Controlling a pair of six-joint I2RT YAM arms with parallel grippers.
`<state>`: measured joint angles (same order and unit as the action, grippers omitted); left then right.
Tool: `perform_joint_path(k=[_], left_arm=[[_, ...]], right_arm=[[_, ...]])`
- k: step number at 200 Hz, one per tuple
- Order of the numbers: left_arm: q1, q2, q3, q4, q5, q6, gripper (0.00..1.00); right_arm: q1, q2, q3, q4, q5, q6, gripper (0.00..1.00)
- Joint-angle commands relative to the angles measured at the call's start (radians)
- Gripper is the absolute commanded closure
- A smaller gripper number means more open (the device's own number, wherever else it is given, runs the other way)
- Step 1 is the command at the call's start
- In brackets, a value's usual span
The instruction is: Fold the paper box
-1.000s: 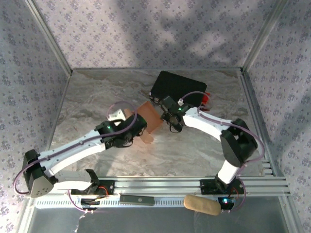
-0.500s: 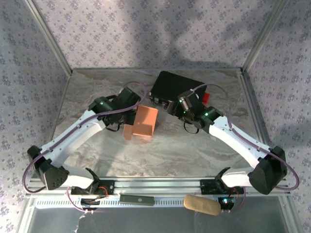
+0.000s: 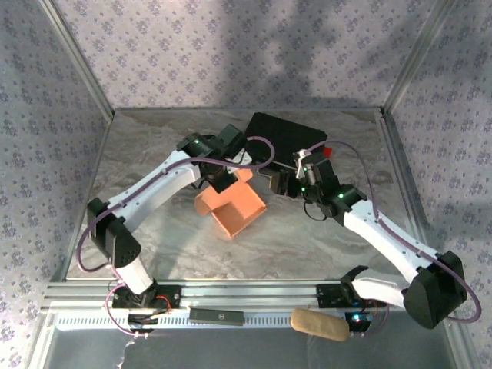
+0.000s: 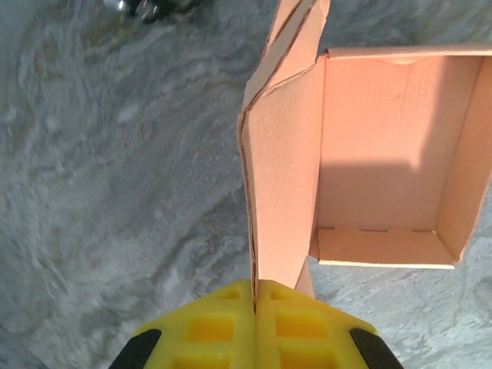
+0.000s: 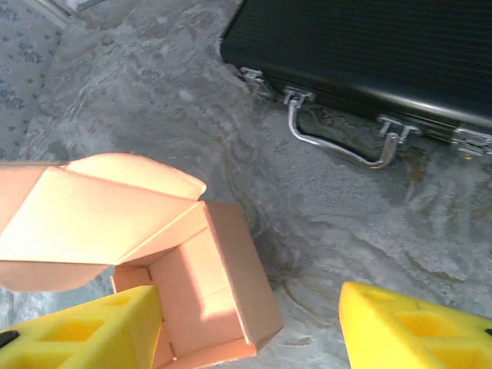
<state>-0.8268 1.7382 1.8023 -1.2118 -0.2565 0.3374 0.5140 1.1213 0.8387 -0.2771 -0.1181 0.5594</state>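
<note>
Spanning most of the overhead view, a grey marbled bench (image 3: 154,238) sits between patterned walls. Two white arms reach in from the bottom edge and meet near the middle: the left arm (image 3: 154,188) bends in from the lower left, the right arm (image 3: 384,231) from the lower right. A black case (image 3: 288,138) lies flat at upper centre; in the right wrist view it crosses the upper right, its metal handle (image 5: 338,150) lying on the bench.

Just below and left of the case, at the centre of the overhead view, is the salmon-orange box (image 3: 234,207), partly formed into an open carton with its hollow inside showing. Whether it rests on the bench cannot be told.

The left fingers (image 4: 223,327), yellow, are pressed together on the thin edge of one box wall, which runs up the middle of the left wrist view. The right fingers (image 5: 400,323) are spread wide apart and hold nothing, with the box at lower left between them.
</note>
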Motion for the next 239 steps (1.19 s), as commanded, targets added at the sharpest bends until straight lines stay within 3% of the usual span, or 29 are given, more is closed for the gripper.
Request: perform_joint_path(k=[1,35,49,92,97,102,113,116,123,140,158,180,194,221,239], left_arm=[[-0.071,0.054,0.084,-0.078,-0.04,0.207,1.0],[-0.107,0.158,0.134,-0.064,-0.086,0.276,1.0],[-0.115,0.186,0.134,-0.027,-0.126,0.287,0.89],[-0.161,0.16,0.138,0.106,-0.176,0.246,0.69],[-0.168,0.15,0.137,0.12,-0.184,0.237,0.54],[-0.173,0.14,0.137,0.133,-0.188,0.226,0.31],[-0.181,0.112,0.136,0.159,-0.18,0.197,0.26],[-0.181,0.101,0.134,0.17,-0.18,0.185,0.07],[-0.178,0.075,0.13,0.196,-0.181,0.148,0.01],[-0.139,-0.006,0.108,0.215,-0.166,0.022,0.0],[-0.04,-0.093,0.079,0.127,-0.043,-0.152,0.04],[0.094,-0.223,-0.11,0.084,0.044,-0.301,0.06],[0.183,-0.303,-0.262,0.131,0.139,-0.331,0.06],[0.376,-0.373,-0.473,0.257,0.424,-0.357,0.1],[0.428,-0.37,-0.534,0.31,0.482,-0.351,0.18]], right_arm=[[-0.028,-0.034,-0.051,0.026,-0.025,0.001,0.36],[-0.056,-0.069,-0.103,0.012,-0.011,0.014,0.36],[-0.066,-0.086,-0.126,0.014,-0.022,0.013,0.36],[-0.086,-0.102,-0.152,-0.001,-0.05,-0.008,0.35],[-0.088,-0.101,-0.152,-0.002,-0.06,-0.011,0.35],[-0.09,-0.098,-0.15,-0.003,-0.07,-0.015,0.34],[-0.088,-0.096,-0.145,-0.002,-0.087,-0.03,0.34],[-0.086,-0.095,-0.143,-0.002,-0.091,-0.035,0.34],[-0.083,-0.096,-0.141,-0.001,-0.096,-0.046,0.33],[-0.076,-0.098,-0.131,0.005,-0.117,-0.084,0.32],[-0.056,-0.086,-0.097,-0.006,-0.139,-0.143,0.31],[-0.014,-0.032,-0.02,-0.055,-0.121,-0.23,0.31],[0.004,0.035,0.05,-0.099,-0.113,-0.283,0.31],[0.029,0.176,0.162,-0.164,-0.118,-0.374,0.31],[0.042,0.238,0.2,-0.173,-0.109,-0.42,0.3]])
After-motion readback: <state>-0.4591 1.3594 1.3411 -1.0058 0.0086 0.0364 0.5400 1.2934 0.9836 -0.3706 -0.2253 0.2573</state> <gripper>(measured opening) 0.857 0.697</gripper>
